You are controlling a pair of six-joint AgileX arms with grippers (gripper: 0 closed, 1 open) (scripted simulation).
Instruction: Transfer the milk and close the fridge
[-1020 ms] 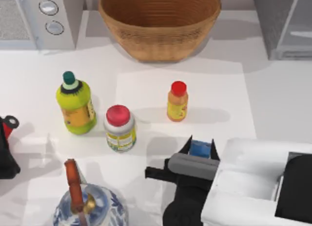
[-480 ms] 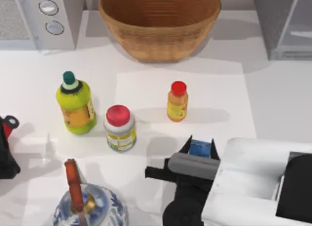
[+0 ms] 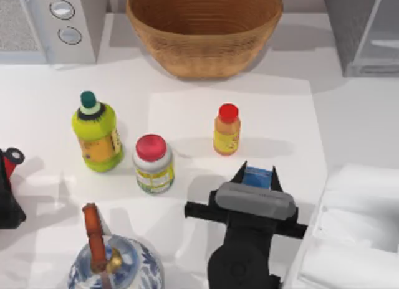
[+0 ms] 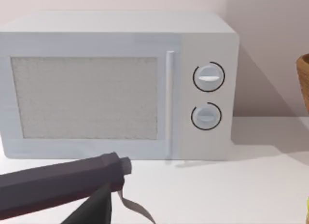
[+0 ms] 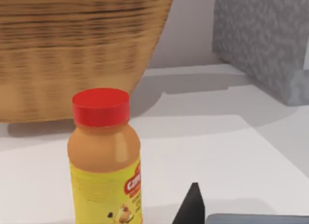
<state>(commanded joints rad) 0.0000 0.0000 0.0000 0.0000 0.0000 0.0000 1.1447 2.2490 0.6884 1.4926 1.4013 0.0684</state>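
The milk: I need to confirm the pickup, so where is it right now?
In the top view the milk sits between the right gripper's fingertips, right of centre near the front of the table, just in front of the red-capped orange bottle.

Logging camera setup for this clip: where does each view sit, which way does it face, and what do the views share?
Top view: above the table, looking down on the basket, bottles and the right claw around the milk; the left claw sits at the left edge.
Left wrist view: low, facing the microwave; a dark cylinder with a strap crosses the foreground.
Right wrist view: low, facing the orange bottle, basket and fridge; one fingertip shows.
Shared: top and right wrist views both show the orange bottle, basket and fridge.
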